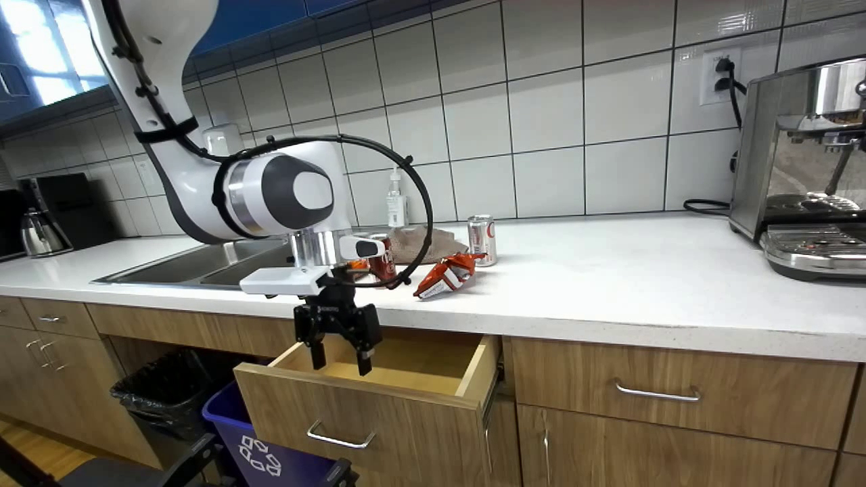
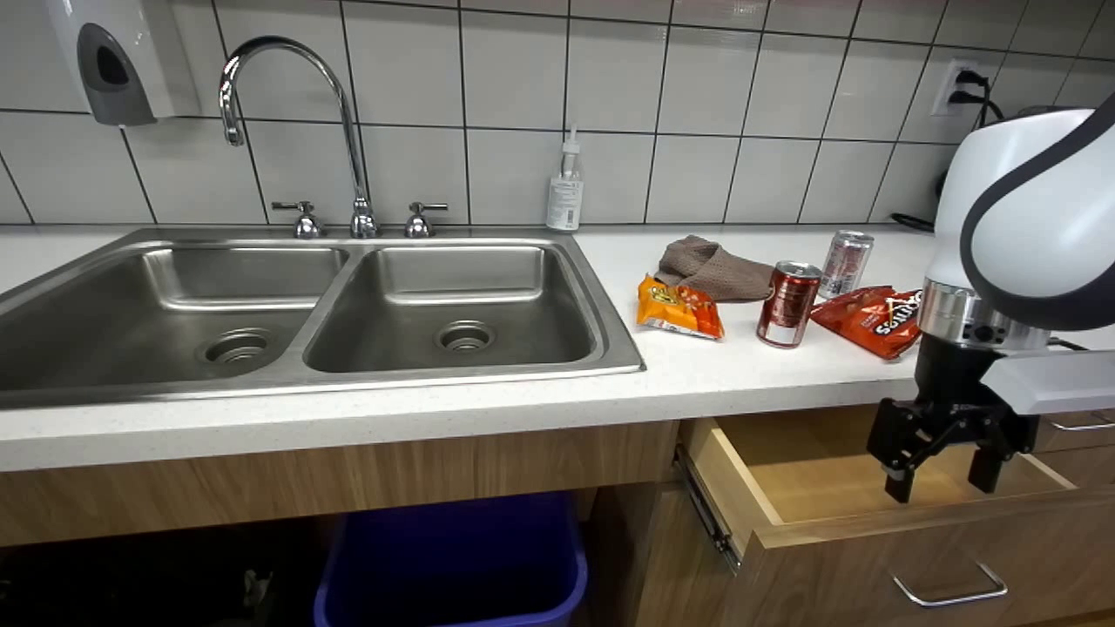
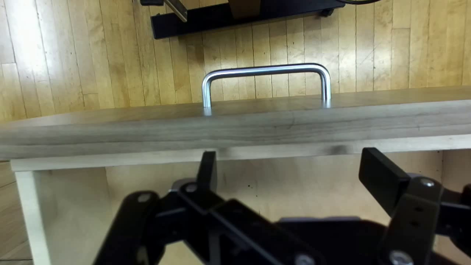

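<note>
Gripper (image 1: 342,364), black, pointing down: jaws spread wide, nothing held between them. Step in hand, as judged: empty jaws posed over the drawer (image 1: 413,419), no hold made. Next move, as judged: whatever its direction, it calls for clearing the front panel (image 3: 257,125), so straight up or down seems safer than a sideways sweep. Drawer: one, wood-faced, standing open directly under the jaws; its front panel lies just ahead of them in the wrist view, and touching or apart cannot be settled there, nor whether they dip inside (both exterior views set them against the pale interior, which decides little). Handle (image 3: 266,71): one, metal bar, on the outer face of that panel, hence across the panel from the jaws and not between them. Bin (image 1: 298,470): one, purple, marked with a recycling symbol, low down beside the drawer. Surface (image 1: 643,270): white, above and behind the drawer, bearing a red snack bag (image 2: 871,320), lying near the front edge; a red can (image 2: 789,305), upright, just beside the bag; a silver can (image 2: 845,266), upright, behind that bag; an orange snack bag (image 2: 679,307), nearer the sink (image 2: 435,376); a brown cloth (image 2: 732,274), crumpled, behind the orange bag. Pump bottle (image 2: 565,196): one, upright, at the sink's back corner. Coffee machine (image 1: 812,162): one, steel, far along the surface, well apart from the jaws.
</note>
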You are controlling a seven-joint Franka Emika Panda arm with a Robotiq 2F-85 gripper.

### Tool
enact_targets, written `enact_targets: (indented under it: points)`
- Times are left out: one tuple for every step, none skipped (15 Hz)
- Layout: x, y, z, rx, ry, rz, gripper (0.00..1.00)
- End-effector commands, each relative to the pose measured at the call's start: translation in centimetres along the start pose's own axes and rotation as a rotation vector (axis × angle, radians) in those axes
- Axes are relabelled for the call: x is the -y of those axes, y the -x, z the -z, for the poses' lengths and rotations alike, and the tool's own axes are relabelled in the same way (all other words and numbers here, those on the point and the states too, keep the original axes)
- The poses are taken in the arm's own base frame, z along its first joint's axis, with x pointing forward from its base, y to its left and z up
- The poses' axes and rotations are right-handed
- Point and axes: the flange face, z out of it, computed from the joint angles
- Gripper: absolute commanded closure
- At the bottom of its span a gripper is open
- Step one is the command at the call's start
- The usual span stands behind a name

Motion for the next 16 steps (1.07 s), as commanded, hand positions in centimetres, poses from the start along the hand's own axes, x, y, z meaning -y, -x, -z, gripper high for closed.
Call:
enact_targets:
  points:
    - [-0.5,1.0,3.0,-0.007,-0.019,-0.038,0.00]
    - [-0.6,1.0,3.7,-0.013,-0.021,-0.043,0.00]
    - [-0.7,0.9,4.4,-0.018,-0.024,-0.049,0.00]
    - [-0.8,0.9,5.1,-0.021,-0.025,-0.059,0.00]
    - [-1.1,0.8,5.8,-0.031,-0.030,-0.064,0.00]
    - [-1.5,0.6,6.7,-0.042,-0.039,-0.071,0.00]
    - [-1.9,0.5,7.4,-0.055,-0.044,-0.083,0.00]
    - [-2.3,0.4,8.3,-0.069,-0.055,-0.096,0.00]
    - [-2.9,0.2,9.1,-0.086,-0.064,-0.114,0.00]
    - [-3.5,0.0,9.9,-0.105,-0.074,-0.133,0.00]
    - [-4.0,-0.2,10.5,-0.122,-0.078,-0.151,0.00]
    - [-4.7,-0.4,11.2,-0.137,-0.085,-0.168,0.00]
    - [-5.4,-0.6,11.8,-0.157,-0.090,-0.191,0.00]
    - [-6.1,-0.9,12.3,-0.172,-0.096,-0.210,0.00]
    - [-6.8,-1.1,12.9,-0.187,-0.103,-0.231,0.00]
    - [-7.4,-1.3,13.3,-0.199,-0.112,-0.250,0.00]
